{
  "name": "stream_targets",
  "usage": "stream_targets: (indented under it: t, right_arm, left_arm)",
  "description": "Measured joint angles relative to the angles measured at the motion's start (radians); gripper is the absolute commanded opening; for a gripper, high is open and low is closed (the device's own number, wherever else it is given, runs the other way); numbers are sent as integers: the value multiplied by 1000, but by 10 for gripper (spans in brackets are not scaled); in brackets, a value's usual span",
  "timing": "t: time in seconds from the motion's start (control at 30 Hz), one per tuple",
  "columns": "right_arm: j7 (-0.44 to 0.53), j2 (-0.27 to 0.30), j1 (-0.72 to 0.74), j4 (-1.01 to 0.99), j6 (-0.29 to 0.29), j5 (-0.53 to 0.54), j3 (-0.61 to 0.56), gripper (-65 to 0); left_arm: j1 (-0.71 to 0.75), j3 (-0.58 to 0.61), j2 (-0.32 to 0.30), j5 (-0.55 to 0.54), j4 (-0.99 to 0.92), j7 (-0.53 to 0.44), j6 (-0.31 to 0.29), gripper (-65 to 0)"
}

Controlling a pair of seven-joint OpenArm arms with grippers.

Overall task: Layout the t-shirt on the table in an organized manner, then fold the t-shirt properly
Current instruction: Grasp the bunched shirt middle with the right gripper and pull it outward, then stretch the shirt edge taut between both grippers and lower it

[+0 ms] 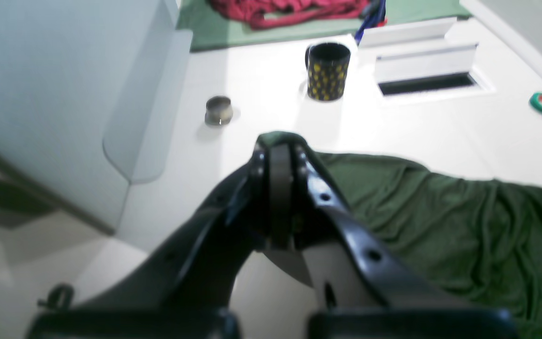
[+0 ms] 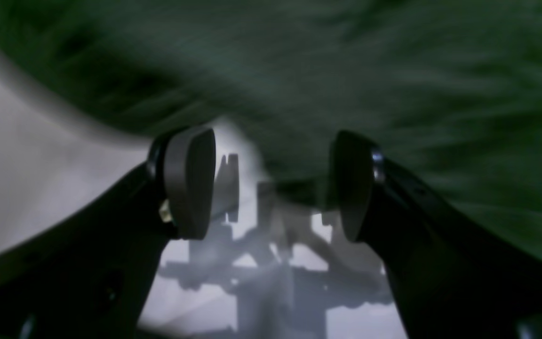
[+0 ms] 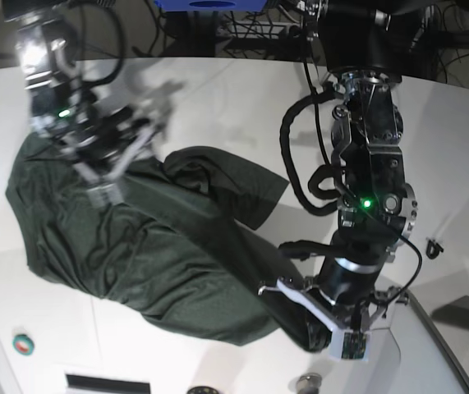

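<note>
Base view: left claw (image 3: 333,332) pinches the t-shirt (image 3: 160,254) hem high above the desk (image 3: 234,98); right claw (image 3: 148,111) hangs wide open (empty). A hard tug could drag cloth overboard.

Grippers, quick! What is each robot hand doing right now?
Left gripper: closed, pinching the green t-shirt.
Right gripper: open, holding nothing, close over the t-shirt.

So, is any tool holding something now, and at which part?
The left tool is shut on the t-shirt, pinching a bunched bit of its edge. The right tool stands open above the cloth and holds nothing.
</note>
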Motion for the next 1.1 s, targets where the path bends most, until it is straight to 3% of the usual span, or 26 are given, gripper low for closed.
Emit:
stream_targets:
  t: [0.13,0.27,0.43,0.57,0.7,0.97,1.1]
  right_arm:
    - [8,-35,3,1,0,-4,-125,-279]
    - [4,-64,19,-26,0,8,-125,-281]
    - [11,-42,8,-26,0,-5,48,-281]
    - [9,-35,-32,-11,2,0,225,-278]
    - [12,-31,-53,-9,3,-7,397,-278]
    - [8,-26,-63,-9,3,1,509,-278]
    - [7,-32,-64,-9,3,4,584,-278]
  left_arm:
    - [10,-1,0,-2,0,0,0,-650]
    - [13,-8,-2,-74,16,10,0,-650]
    - [61,-19,-93,-152,40,92,0,-650]
    - [134,-134,-153,-274,42,90,3,-650]
    - [241,-233,-257,-354,38,89,5,-650]
    - [424,-273,-352,-382,27,86,0,-650]
    - [477,-270,-363,-339,23,82,-1,-650]
